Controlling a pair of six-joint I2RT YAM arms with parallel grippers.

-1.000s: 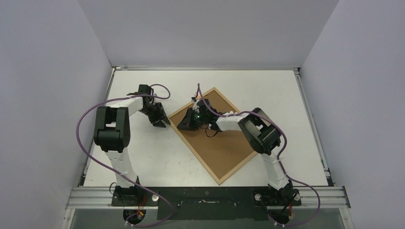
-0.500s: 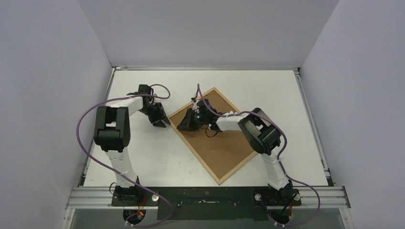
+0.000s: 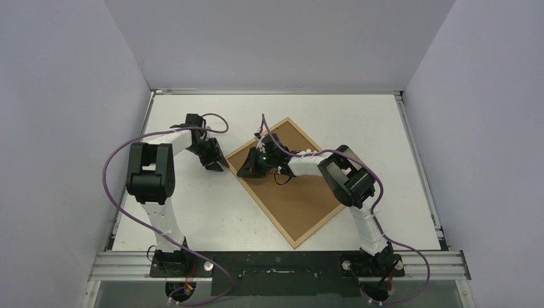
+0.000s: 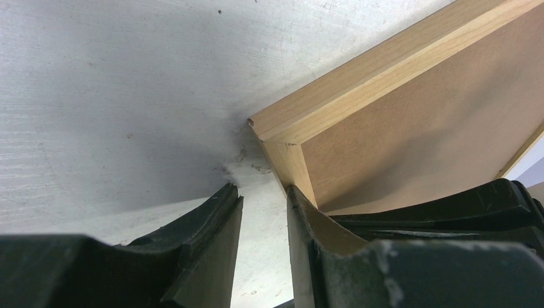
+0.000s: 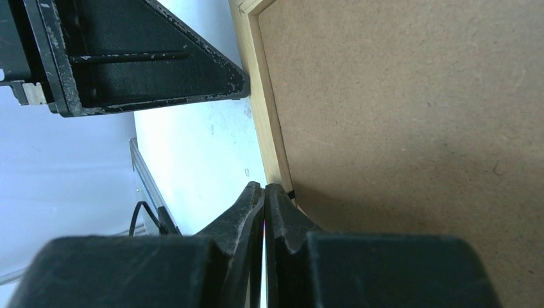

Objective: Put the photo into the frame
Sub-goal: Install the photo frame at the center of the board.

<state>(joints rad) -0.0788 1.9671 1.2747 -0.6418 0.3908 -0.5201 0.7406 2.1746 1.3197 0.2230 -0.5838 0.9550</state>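
I see the thin light-wood rectangular picture frame (image 3: pixel 301 205) lying face down on the white bench (image 3: pixel 192 212), turned like a diamond, with its plain brown backing board up. The left gripper (image 3: pixel 221 167) sits low just beside the frame's left corner. Its jaws are released a little way, with bare bench showing in the gap and nothing grasped. One of its fingers (image 4: pixel 301 212) is at the frame's wooden rim. The right gripper (image 5: pixel 264 187) points at the frame's left edge near that same corner. Its jaws are clenched tight together, with the tips where rim meets board. The right arm's white forearm (image 3: pixel 308 163) and its purple cable (image 3: pixel 272 138) cross above the frame's upper half, covering part of the board.
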